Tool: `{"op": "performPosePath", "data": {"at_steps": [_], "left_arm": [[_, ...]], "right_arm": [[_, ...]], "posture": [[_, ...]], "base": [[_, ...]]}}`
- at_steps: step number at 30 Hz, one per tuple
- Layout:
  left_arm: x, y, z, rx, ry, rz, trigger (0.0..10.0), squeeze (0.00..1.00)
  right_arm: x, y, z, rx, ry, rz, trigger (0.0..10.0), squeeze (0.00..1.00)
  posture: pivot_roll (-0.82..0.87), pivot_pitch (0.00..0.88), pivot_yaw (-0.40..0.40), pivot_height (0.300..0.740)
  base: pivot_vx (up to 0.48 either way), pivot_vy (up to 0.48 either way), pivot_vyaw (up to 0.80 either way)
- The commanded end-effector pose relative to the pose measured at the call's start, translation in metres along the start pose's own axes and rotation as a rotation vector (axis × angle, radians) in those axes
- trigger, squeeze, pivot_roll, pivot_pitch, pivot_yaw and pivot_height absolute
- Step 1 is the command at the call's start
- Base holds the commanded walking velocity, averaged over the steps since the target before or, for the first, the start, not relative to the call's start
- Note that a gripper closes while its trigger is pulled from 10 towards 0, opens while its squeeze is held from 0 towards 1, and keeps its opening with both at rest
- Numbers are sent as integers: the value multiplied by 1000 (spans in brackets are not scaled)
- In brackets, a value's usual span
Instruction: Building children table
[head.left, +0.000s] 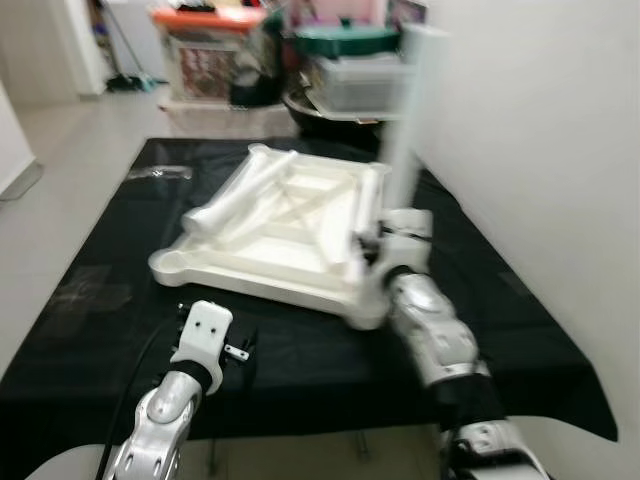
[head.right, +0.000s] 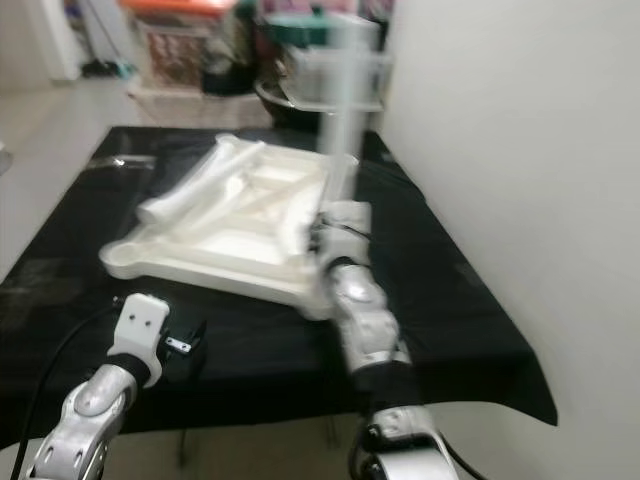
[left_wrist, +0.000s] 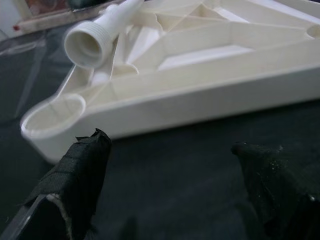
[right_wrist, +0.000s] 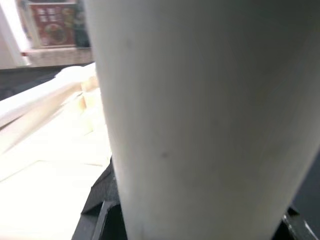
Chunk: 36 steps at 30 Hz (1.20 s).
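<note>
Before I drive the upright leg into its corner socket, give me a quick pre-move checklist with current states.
1. Right gripper has the white leg: ok, its wrist view shows the leg close against the jaws.
2. Leg upright: ok, roughly vertical, though blurred.
3. Leg seated in the tabletop right-side socket: cannot tell, the gripper hides the joint.
4. Left gripper free: ok, jaws open, holding nothing, over the black cloth beside the near-left corner socket.
5. Spare legs out of the way: ok, lying loose inside the upturned tabletop.
6. Tabletop steady: cannot tell.
</note>
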<state>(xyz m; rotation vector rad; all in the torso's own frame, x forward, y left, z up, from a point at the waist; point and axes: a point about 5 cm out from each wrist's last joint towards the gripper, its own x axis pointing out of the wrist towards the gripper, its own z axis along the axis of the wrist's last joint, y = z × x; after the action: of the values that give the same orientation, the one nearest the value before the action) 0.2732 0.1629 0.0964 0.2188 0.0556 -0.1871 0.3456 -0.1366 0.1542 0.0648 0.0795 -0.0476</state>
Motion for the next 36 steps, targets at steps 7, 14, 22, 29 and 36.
{"op": "performPosePath", "data": {"at_steps": [7, 14, 22, 29, 36], "left_arm": [[5, -4, 4, 10, -9, -40, 10000, 0], [8, -4, 4, 8, -15, -25, 10000, 0], [9, 1, 5, 20, -22, -12, 10000, 0], [8, 0, 5, 17, -23, -9, 10000, 0], [3, -1, 1, 15, -12, -10, 10000, 0]], "right_arm": [[-17, 22, -13, 46, 93, 221, 10000, 1000], [-42, 61, 31, 62, -106, 1002, 10000, 0], [-54, 75, 17, -3, -23, 1340, 10000, 0], [-48, 86, 14, 52, -4, 1332, 863, 0], [2, 66, -7, 114, 108, 531, 0, 0]], "posture": [[99, 0, -55, 740], [109, 0, -60, 740], [134, 0, -85, 740], [149, 0, -96, 740], [133, 0, -84, 740]], "base": [[0, 0, 0], [0, 0, 0], [0, 0, 0], [0, 0, 0], [0, 0, 0]]}}
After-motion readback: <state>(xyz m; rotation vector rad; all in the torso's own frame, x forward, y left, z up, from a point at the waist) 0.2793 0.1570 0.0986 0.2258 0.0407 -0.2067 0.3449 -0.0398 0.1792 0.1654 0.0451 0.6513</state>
